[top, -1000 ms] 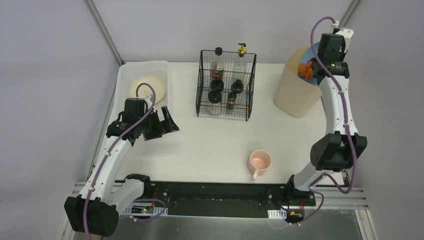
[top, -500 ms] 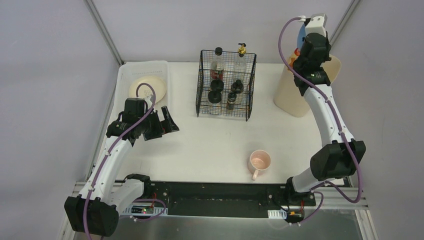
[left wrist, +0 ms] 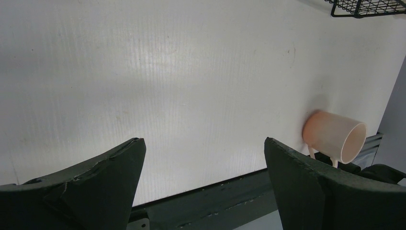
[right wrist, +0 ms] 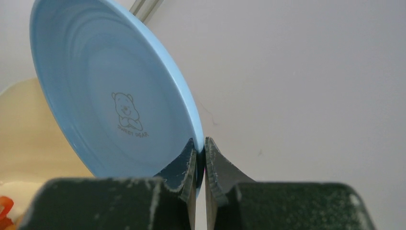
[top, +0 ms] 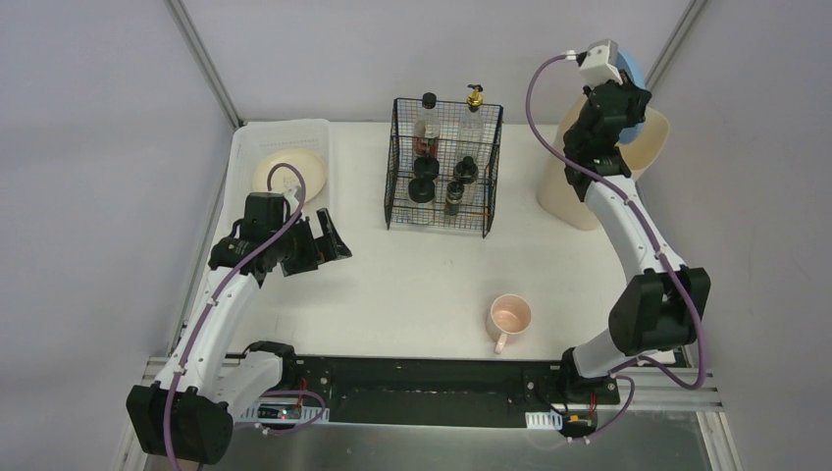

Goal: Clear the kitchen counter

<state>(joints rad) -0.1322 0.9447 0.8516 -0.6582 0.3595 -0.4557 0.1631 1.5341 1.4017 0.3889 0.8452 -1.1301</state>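
The kitchen counter [top: 422, 275] is a wide white tabletop. A pink mug [top: 509, 317] stands on it near the front edge and shows lying at the right in the left wrist view [left wrist: 335, 136]. My right gripper [right wrist: 201, 148] is shut on the rim of a blue plate [right wrist: 110, 96] with a bear print. It holds the plate tilted on edge above the beige bin [top: 574, 186]. In the top view the plate [top: 634, 71] peeks out behind the right gripper [top: 620, 93]. My left gripper [top: 329, 240] is open and empty above the counter's left side, its jaws wide apart [left wrist: 203, 141].
A black wire basket [top: 442, 167] with several bottles stands at the back middle. A translucent white tray [top: 312, 132] at the back left holds a cream plate [top: 289, 175]. Orange scraps [right wrist: 4, 208] lie in the bin. Grey walls close the back and sides.
My right wrist has swung up and to the left over the bin with the blue plate. The orange scraps seen near the plate no longer show from above. The left arm has not moved.
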